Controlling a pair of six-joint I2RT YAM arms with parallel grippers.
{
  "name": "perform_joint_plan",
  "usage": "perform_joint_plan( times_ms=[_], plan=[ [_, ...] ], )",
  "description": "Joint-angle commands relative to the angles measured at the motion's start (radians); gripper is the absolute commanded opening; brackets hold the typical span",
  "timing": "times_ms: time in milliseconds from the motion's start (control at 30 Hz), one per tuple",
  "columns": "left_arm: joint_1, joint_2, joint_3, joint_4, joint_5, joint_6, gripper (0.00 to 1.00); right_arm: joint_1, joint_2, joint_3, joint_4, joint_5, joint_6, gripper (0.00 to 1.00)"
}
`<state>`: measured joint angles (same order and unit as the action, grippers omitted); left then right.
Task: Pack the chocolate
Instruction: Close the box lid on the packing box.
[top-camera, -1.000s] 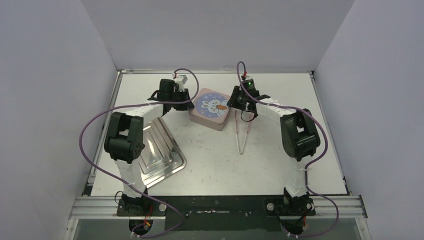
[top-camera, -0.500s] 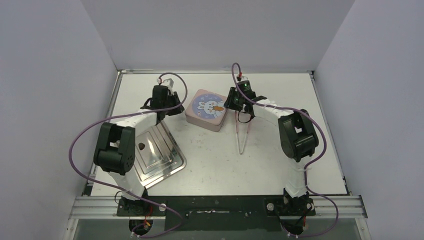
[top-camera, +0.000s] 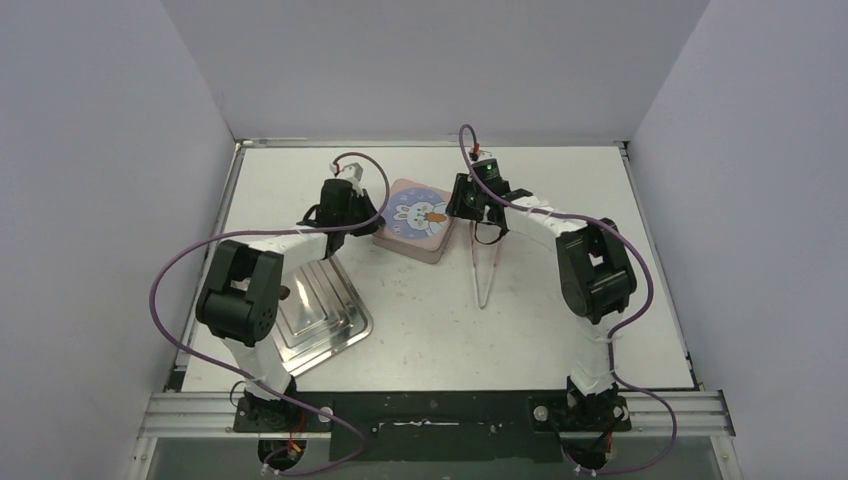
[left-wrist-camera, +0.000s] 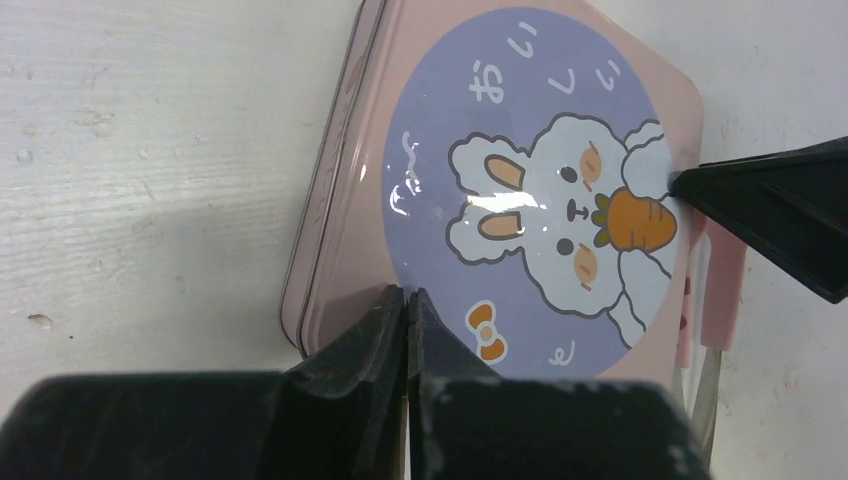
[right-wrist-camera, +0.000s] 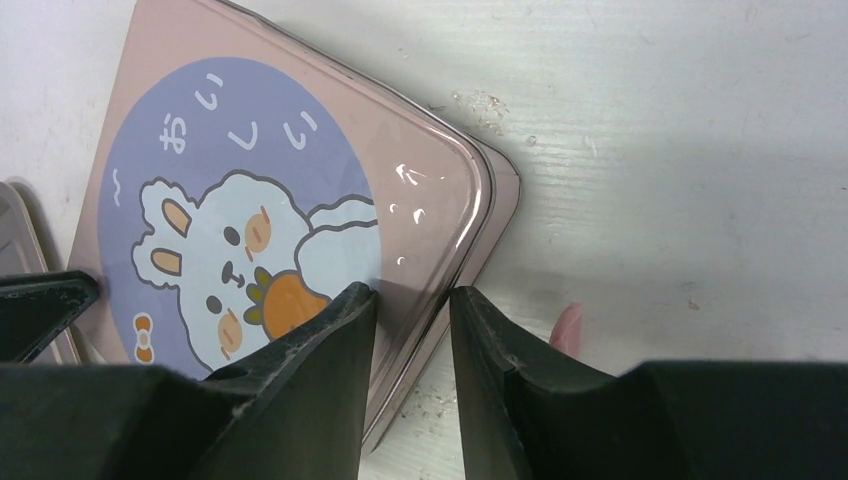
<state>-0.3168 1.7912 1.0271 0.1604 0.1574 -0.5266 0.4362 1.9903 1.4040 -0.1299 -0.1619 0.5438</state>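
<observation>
Top view, change over the last second: my left gripper (left-wrist-camera: 406, 300) swings out leftward, away from the tin (top-camera: 412, 220), then comes back. It now sits at the tin's left edge. The tin ends a little further left than it began, lid on, rabbit face up. My right gripper (right-wrist-camera: 412, 296) keeps its station at the tin's right edge throughout.

Tool state.
- Left: fingers pressed together with nothing between them, tips at the lid's near rim. Touching or just above, I cannot tell.
- Right: fingers a narrow gap apart, astride the tin's edge. Whether they truly pinch it, I cannot tell.

Chocolate: none in either wrist view. Anything in the tin is hidden under the lid. A dark speck (top-camera: 286, 293) on the tray (top-camera: 335, 325), right at my left elbow, may be one piece, but it is too small to be sure.

Reading: both grippers are at the tin's sides, so I am working the lid, not picking. If that speck is chocolate, packing is not finished and the lid must come off. Tongs (top-camera: 485, 275) lie just beside the tin.
</observation>
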Motion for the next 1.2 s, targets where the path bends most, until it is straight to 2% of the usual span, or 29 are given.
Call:
perform_joint_plan(
  times_ms=[0,67,167,300,367,467,633,800,967,1167],
  plan=[
    [-0.017,-0.018,-0.056,-0.099,-0.129,0.016,0.0,0.029,0.011,0.037,-0.131,-0.01,-0.048,0.35],
    [-0.019,-0.056,-0.057,-0.102,-0.149,0.016,0.0,0.03,-0.003,0.053,-0.156,-0.008,-0.056,0.37],
    [-0.019,-0.094,-0.031,-0.083,-0.138,0.017,0.07,0.031,-0.035,0.081,-0.215,0.017,-0.058,0.39],
    [-0.019,-0.063,0.057,-0.051,-0.083,0.034,0.09,0.037,-0.086,0.119,-0.28,0.031,-0.063,0.38],
    [-0.019,-0.014,0.097,-0.029,-0.03,0.034,0.09,0.044,-0.098,0.131,-0.291,0.023,-0.064,0.33],
    [-0.024,0.049,0.147,0.008,0.043,0.019,0.09,0.063,-0.099,0.151,-0.298,0.006,-0.07,0.21],
    [-0.047,0.107,0.163,0.017,0.015,0.009,0.08,0.084,-0.07,0.186,-0.292,-0.054,-0.077,0.11],
    [-0.047,0.119,0.085,0.05,-0.014,-0.014,0.08,0.121,-0.022,0.13,-0.276,-0.093,-0.052,0.0],
    [-0.053,0.096,-0.021,0.119,-0.021,-0.049,0.08,0.166,-0.01,0.015,-0.299,0.002,-0.028,0.0],
    [-0.051,0.055,0.025,0.108,-0.024,-0.063,0.08,0.17,-0.109,0.112,-0.334,0.058,-0.041,0.0]
  ],
)
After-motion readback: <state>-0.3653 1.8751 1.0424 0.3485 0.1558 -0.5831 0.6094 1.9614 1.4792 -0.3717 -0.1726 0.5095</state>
